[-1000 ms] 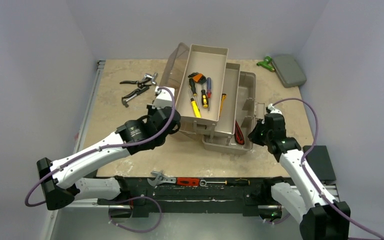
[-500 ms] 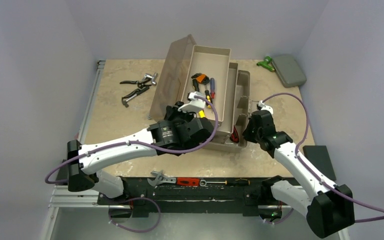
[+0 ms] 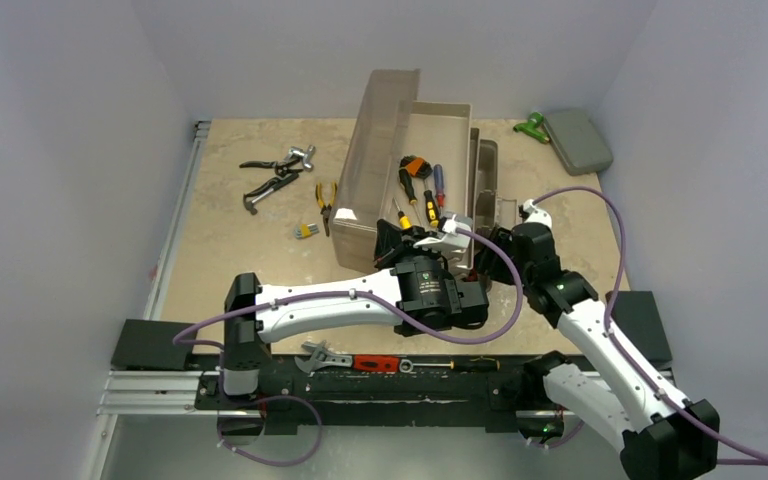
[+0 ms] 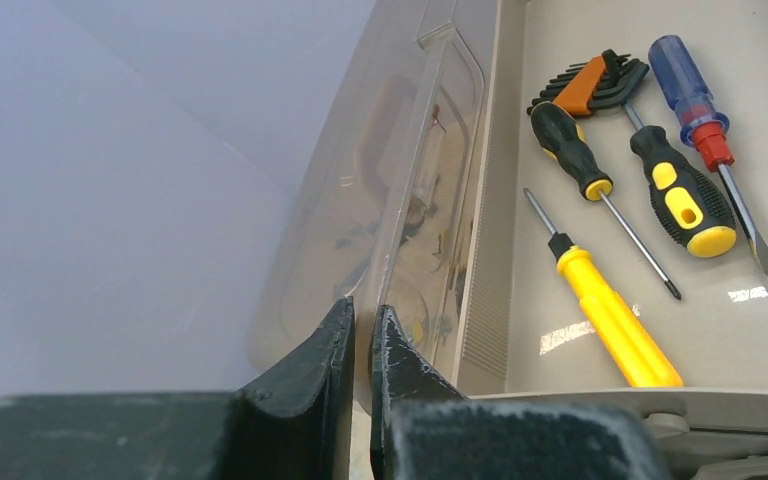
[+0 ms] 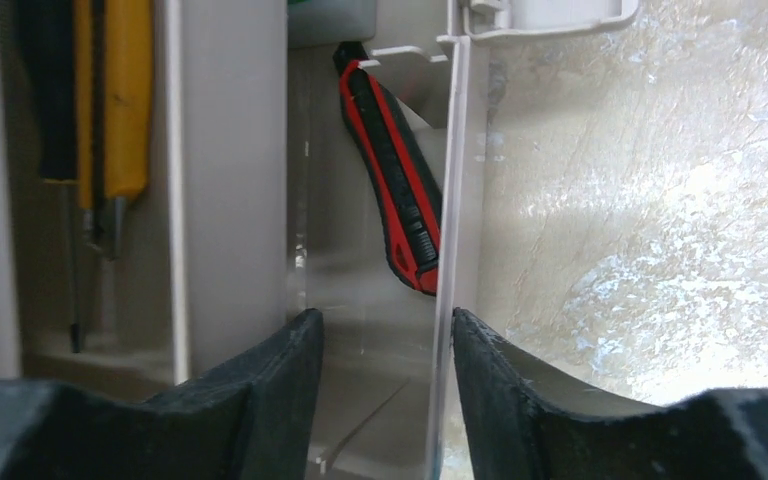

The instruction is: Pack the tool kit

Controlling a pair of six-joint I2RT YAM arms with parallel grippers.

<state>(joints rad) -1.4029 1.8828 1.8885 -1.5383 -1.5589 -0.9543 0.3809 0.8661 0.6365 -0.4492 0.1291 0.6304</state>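
Observation:
The tool kit's beige toolbox stands mid-table with its top tray drawn in over the base and the smoky lid upright on its left. Screwdrivers lie in that tray; the left wrist view shows a yellow one, a blue-and-red one and a hex key set. My left gripper is shut on the lid's near edge. My right gripper is open, straddling the box's thin right wall; a red utility knife lies inside.
Yellow-handled pliers and a small yellow item lie left of the box, dark pliers farther left. A flat grey case and a green item sit at the back right. A wrench and tools lie on the front rail.
My left arm swung right, carrying the lid and top tray in over the base. The pliers left of the box came into view. My right gripper went from shut to open.

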